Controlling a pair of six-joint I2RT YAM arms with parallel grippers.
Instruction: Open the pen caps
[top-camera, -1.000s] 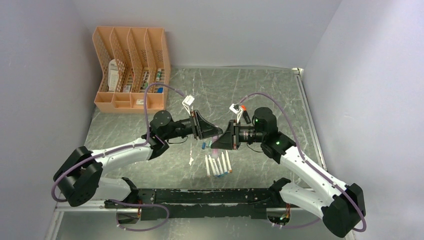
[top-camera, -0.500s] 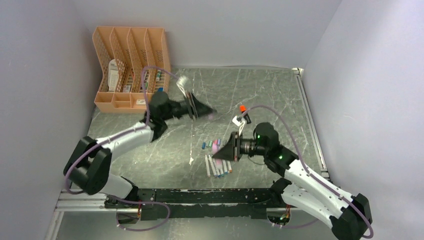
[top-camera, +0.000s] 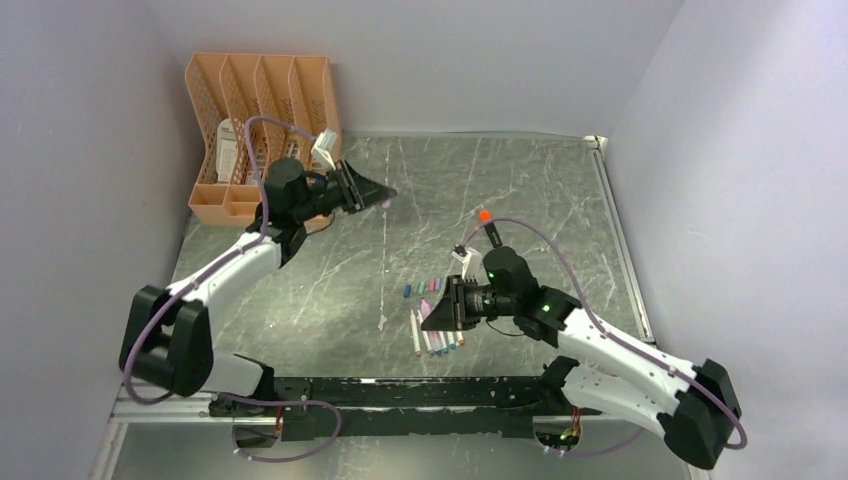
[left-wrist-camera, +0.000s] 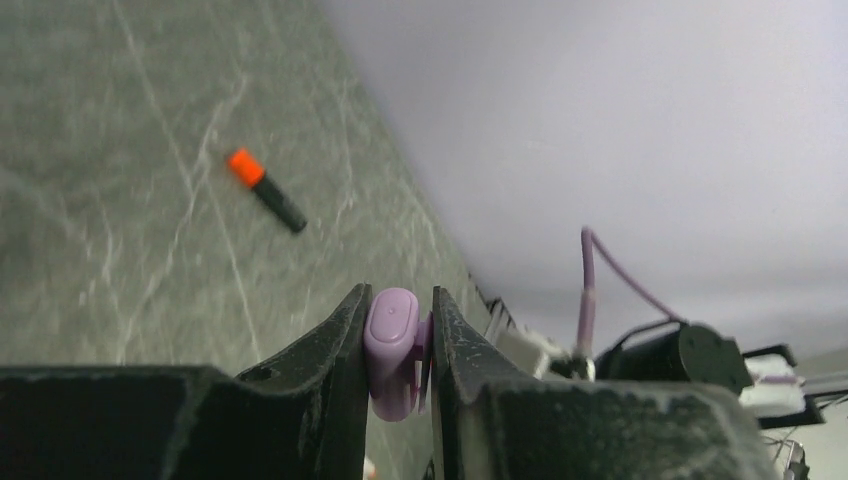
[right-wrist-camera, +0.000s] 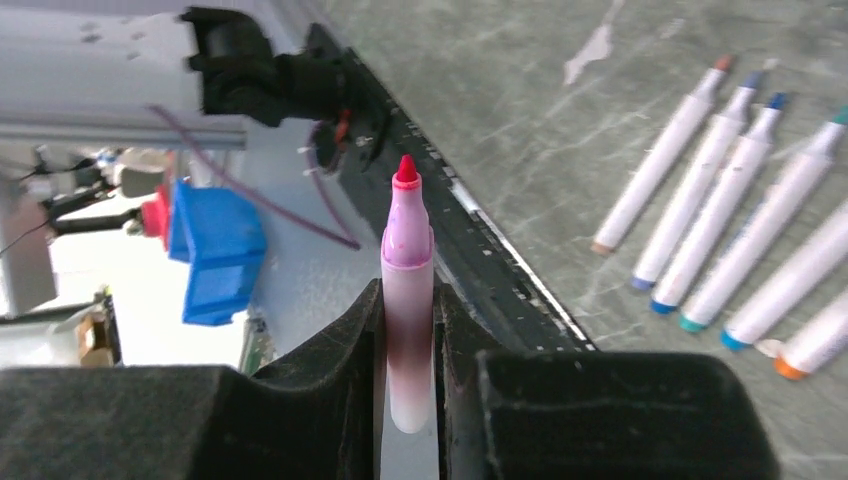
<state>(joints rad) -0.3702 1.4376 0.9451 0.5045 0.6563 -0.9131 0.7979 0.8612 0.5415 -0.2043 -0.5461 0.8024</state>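
Currently: left pincer (left-wrist-camera: 398, 300) clamped on pale purple plastic cap (left-wrist-camera: 392, 348), rounded and glossy, held between its fingers clear of table. Right pincer (right-wrist-camera: 407, 290) closed on uncapped pink-tinted pen barrel (right-wrist-camera: 407, 245), red felt tip past fingertips. Below, beside right pincer, on grey marbled tabletop (top-camera: 540, 190): row of white cylindrical pen barrels (right-wrist-camera: 718, 202), coloured tips bare. Small blue, teal, pink caps (top-camera: 421, 288) loose just beyond. Judged nearly done. Outstanding: black marker with chunky orange cap (left-wrist-camera: 243, 166), well ahead of left pincer, cap apparently on.

open tabletop (top-camera: 330, 280) mid-table, pen row (top-camera: 440, 342) beneath right pincer (top-camera: 428, 318)
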